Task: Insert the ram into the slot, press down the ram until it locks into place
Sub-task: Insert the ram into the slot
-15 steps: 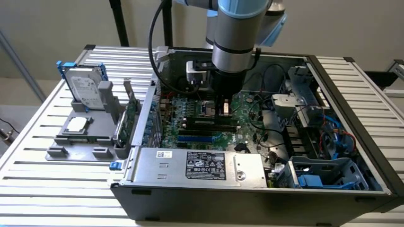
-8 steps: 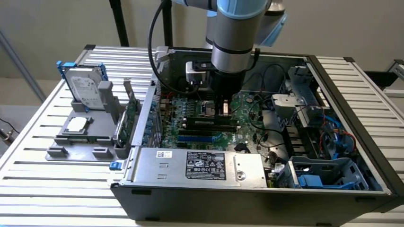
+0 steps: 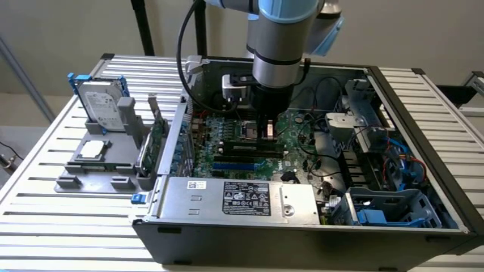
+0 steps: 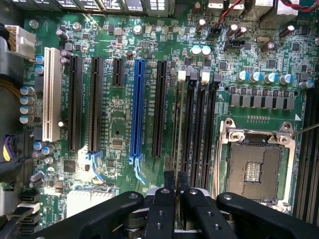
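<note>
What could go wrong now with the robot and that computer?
The gripper seems to pinch the memory stick edge-on, right beside several look-alike black slots. It might come down in the wrong one, or on a slot's wall. Pressing while the stick is tilted could bend it or strain the green board.

Case (image 3: 302, 243) sat on the table (image 3: 45, 192), fixture (image 3: 90, 167) beside it at the exterior view's left with the drive (image 3: 102, 107) standing at the fixture's back. In the case: PSU (image 3: 234, 198) at front, board (image 3: 296, 148) behind it, cage (image 3: 364, 107) at the exterior view's right. On the board the ram (image 4: 178, 124) stood on edge in the slot (image 4: 182, 75) nearest the card slots (image 4: 94, 99), socket (image 4: 256, 169) on the other side of the slot bank, gripper (image 3: 268, 137) over the ram with a finger on each side.
</note>
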Robot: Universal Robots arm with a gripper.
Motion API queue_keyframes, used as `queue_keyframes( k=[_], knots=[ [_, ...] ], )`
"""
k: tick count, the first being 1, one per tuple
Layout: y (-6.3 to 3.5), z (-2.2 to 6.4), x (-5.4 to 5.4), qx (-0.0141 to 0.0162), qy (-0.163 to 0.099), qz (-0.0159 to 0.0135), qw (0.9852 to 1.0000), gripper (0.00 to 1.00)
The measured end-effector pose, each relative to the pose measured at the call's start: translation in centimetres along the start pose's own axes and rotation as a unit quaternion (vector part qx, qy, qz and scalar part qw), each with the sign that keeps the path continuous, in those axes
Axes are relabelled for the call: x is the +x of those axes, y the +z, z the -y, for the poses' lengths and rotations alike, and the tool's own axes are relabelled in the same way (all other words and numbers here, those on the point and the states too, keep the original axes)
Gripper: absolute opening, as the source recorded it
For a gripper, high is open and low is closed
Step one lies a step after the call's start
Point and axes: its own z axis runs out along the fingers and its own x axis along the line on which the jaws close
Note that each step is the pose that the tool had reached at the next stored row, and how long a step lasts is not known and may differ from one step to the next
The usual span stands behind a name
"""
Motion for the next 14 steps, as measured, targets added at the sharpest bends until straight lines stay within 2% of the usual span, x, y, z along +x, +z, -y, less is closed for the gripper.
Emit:
queue_keyframes(
  k=[6,14],
  knots=[
    [0.06,0.0,-0.17,0.0001,0.001,-0.0008,1.0,0.13],
    [0.16,-0.02,-0.18,0.0005,0.002,-0.0042,1.0,0.13]
  ],
)
